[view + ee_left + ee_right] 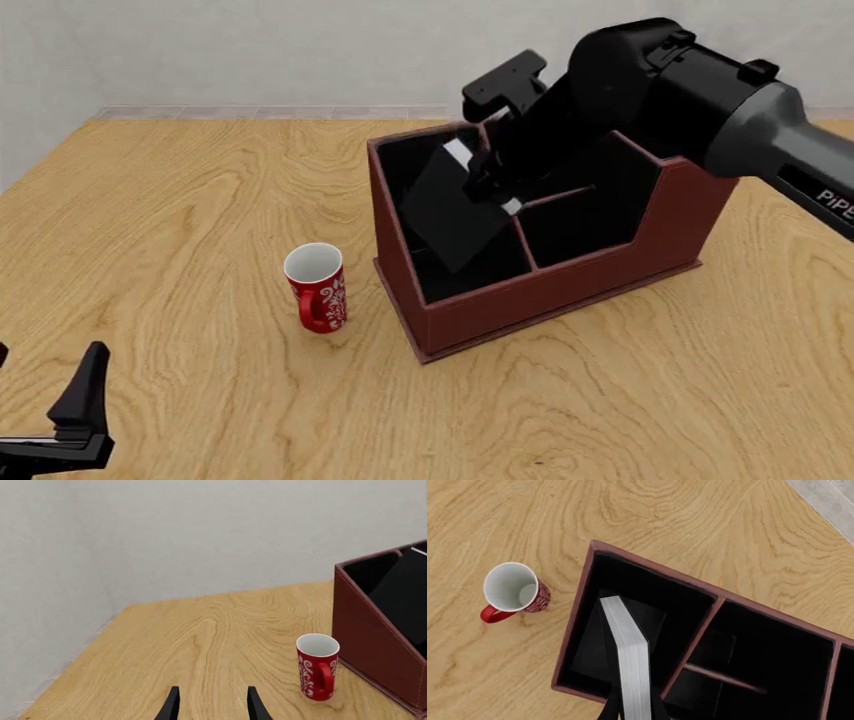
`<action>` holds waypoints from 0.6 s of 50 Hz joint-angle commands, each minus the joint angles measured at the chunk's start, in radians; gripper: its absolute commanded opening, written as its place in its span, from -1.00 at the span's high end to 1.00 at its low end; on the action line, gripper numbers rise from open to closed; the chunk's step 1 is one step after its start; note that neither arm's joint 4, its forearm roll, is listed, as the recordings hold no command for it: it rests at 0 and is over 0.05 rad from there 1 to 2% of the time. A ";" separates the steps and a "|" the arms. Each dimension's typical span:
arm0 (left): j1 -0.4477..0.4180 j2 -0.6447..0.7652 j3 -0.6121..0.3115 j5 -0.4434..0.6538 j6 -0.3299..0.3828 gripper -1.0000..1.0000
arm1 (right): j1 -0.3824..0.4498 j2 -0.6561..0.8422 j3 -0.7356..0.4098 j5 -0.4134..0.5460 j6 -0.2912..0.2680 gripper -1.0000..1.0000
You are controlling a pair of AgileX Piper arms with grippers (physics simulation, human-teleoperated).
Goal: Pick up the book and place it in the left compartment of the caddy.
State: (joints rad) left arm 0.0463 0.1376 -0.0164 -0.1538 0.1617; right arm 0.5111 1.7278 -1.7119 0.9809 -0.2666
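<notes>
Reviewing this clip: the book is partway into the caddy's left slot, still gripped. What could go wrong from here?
1. The book hangs tilted in the left compartment, held by the right gripper. Released now, it may drop and settle leaning rather than upright.
2. Its lower edge sits near the divider; lowering further might catch it there.
3. The red mug stands close to the caddy wall; a jolted caddy might knock it.

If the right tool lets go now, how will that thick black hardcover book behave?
The thick black hardcover book looks rigid, so it probably won't flop. It hangs tilted in the dark reddish-brown caddy's long left compartment, so it would likely drop and lean against a wall. The right tool pinches its edge; a smooth cover might slip.
</notes>
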 commanded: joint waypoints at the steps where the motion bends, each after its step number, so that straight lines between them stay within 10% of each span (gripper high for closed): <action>1: -0.008 0.010 0.001 -0.005 -0.002 -1.00 | -0.023 -0.040 0.030 0.010 0.059 1.00; 30: -0.003 0.030 0.010 -0.022 -0.003 -1.00 | -0.019 -0.003 0.077 -0.044 0.083 1.00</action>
State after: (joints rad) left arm 0.0502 0.1597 -0.0034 -0.1777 0.1622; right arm 0.5135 1.7667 -1.6554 0.9186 -0.2407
